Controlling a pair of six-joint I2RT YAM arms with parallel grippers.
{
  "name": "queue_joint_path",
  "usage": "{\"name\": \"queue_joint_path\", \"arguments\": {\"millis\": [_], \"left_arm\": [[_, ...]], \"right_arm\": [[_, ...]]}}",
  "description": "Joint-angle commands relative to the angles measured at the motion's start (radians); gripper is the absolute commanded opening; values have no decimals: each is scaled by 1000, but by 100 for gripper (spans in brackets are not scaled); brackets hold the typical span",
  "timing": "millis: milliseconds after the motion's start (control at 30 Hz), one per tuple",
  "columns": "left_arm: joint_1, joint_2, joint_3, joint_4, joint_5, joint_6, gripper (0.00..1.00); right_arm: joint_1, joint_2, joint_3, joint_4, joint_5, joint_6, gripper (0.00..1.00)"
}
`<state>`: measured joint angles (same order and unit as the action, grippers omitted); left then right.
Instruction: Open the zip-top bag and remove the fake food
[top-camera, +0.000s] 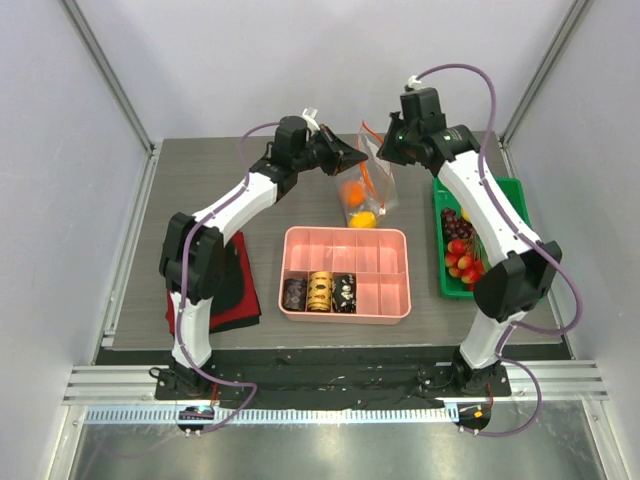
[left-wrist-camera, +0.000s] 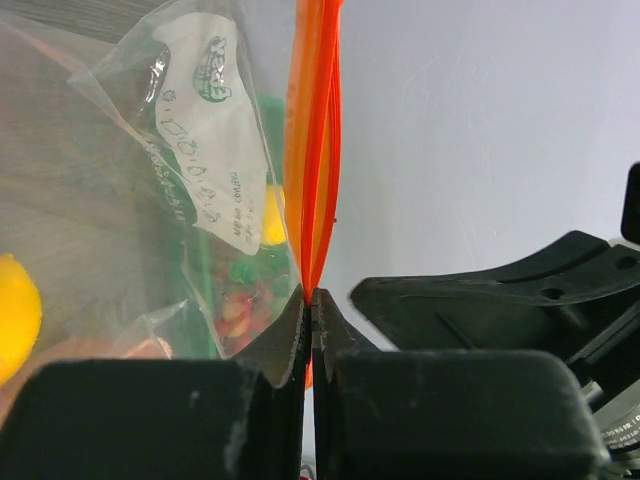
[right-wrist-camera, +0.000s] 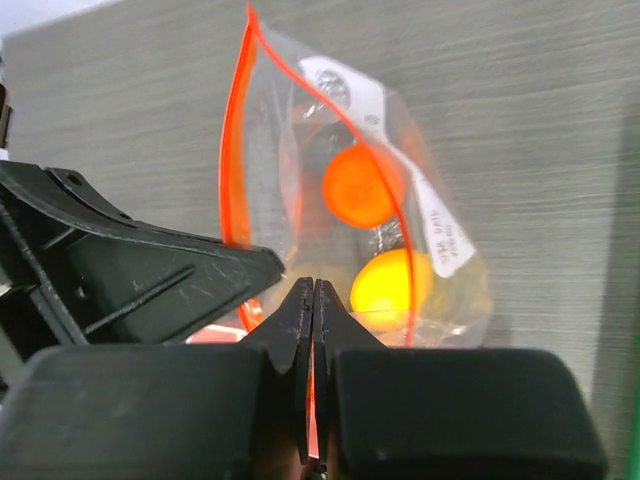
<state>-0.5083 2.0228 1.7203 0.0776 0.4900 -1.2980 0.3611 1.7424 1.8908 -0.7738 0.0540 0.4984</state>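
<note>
1. While both arms reach past the far side of the pink tray, we log the zip-top bag held by the left one, just beyond the tray's far rim, with its mouth up.
2. Left tool: its fingers are pressed together on the red-orange zip strip, with no gap between them.
3. Right tool: also shut, but empty. Orange strip shows in the slit between its fingers, but it does not grip the bag.
4. In the right wrist view the two sides of the strip bow apart above the tool, so the mouth is parted there.
5. Fake food in the bag: an orange piece sits above a yellow piece, both low in the bag. We cannot tell whether the bag's bottom touches the surface.
6. A white label sits on the bag wall. Its print is too small to read.
7. Right of the tray is a green bin. It holds a dark grape bunch and red pieces.
8. Inside the tray, three patterned cylinders stand side by side in the near-left compartments.
9. Left of the tray a red and black cloth lies flat, partly under the left arm.
</note>
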Motion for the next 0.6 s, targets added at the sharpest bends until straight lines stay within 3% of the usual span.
{"name": "queue_joint_path", "arguments": {"millis": [0, 267, 567], "left_arm": [[1, -1, 1, 33, 9, 29, 0], [1, 7, 28, 1, 1, 57, 0], [-1, 20, 41, 2, -5, 49, 0]], "right_arm": [[41, 69, 111, -44, -16, 11, 3], [41, 164, 122, -56, 82, -43, 3], [38, 276, 100, 28, -23, -75, 4]]}}
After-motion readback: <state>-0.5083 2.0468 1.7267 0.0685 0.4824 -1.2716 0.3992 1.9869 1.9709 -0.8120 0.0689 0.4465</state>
